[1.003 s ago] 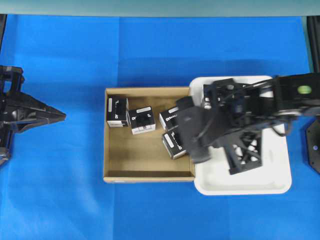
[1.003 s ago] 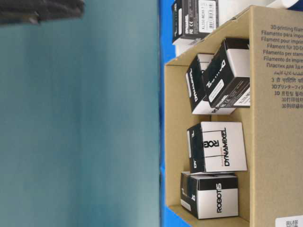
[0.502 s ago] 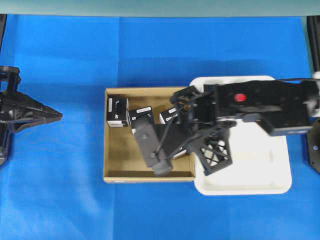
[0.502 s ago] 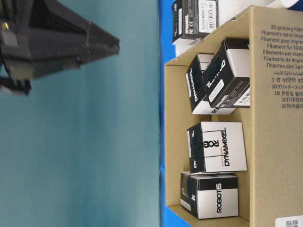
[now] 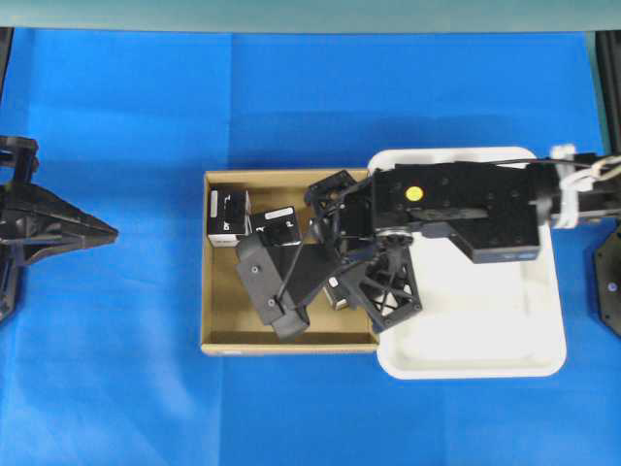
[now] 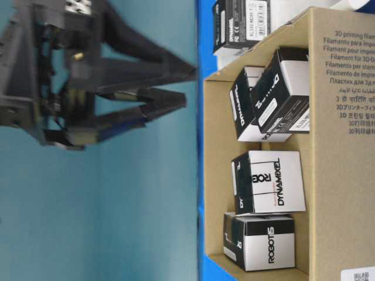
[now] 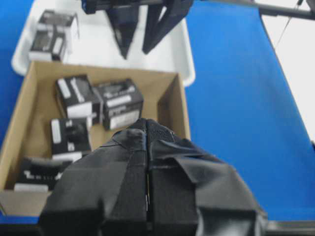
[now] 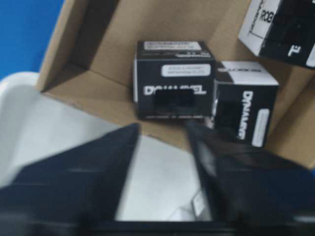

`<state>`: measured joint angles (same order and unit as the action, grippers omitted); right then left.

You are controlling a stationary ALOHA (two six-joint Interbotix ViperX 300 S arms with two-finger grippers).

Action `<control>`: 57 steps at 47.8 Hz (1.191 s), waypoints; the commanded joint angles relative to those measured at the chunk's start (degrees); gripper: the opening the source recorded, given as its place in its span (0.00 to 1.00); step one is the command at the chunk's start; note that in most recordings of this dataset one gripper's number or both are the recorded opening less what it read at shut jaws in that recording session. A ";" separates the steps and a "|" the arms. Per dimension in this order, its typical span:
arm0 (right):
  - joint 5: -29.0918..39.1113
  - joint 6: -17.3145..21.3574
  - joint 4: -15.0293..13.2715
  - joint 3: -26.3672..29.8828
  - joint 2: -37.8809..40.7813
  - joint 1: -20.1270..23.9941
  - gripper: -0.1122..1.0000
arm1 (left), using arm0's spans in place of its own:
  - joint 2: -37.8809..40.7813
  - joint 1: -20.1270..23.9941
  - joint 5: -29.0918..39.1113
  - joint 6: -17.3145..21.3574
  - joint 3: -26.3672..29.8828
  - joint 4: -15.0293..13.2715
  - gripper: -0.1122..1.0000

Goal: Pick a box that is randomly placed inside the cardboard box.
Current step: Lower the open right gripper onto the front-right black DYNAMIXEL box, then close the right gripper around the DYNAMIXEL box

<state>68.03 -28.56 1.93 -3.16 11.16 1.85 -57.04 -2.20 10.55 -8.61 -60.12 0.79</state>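
The brown cardboard box [image 5: 289, 343] lies at mid-table and holds several small black boxes. Two show in the overhead view, one [image 5: 227, 215] at the far left corner and one [image 5: 277, 224] beside it; my right arm covers the others. My right gripper [image 5: 275, 291] hangs open and empty above the cardboard box [image 6: 343, 187], clear of the boxes. In the right wrist view the open gripper [image 8: 162, 127] faces a black box [image 8: 173, 88], with another [image 8: 245, 109] to its right. My left gripper [image 5: 100, 231] is shut and empty, far left of the cardboard box [image 7: 179, 101].
A white tray [image 5: 490, 361] touches the cardboard box's right side. It carries black cartons [image 7: 51, 34] at one corner, also seen in the table-level view as a carton [image 6: 241, 23]. Blue cloth [image 5: 146, 116] covers the table. My right arm [image 5: 456, 204] spans the tray.
My right gripper swung left from over the white tray to above the cardboard box, and its jaws went from shut to open. The left gripper has barely moved.
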 commanded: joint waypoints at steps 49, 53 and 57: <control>-15.73 -2.29 -2.99 -5.45 6.86 -0.09 1.00 | -1.32 -0.09 0.70 -0.44 1.93 0.09 0.04; -15.82 -2.29 -2.99 -6.06 6.86 -0.44 1.00 | -1.32 0.00 0.79 -0.53 1.85 0.09 0.04; -15.91 -2.46 -2.99 -6.86 6.86 -0.53 1.00 | -1.32 -0.09 0.97 -0.44 1.85 0.09 0.04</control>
<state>52.47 -30.94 -0.97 -9.67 17.75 1.49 -58.71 -2.20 11.69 -9.05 -59.77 0.70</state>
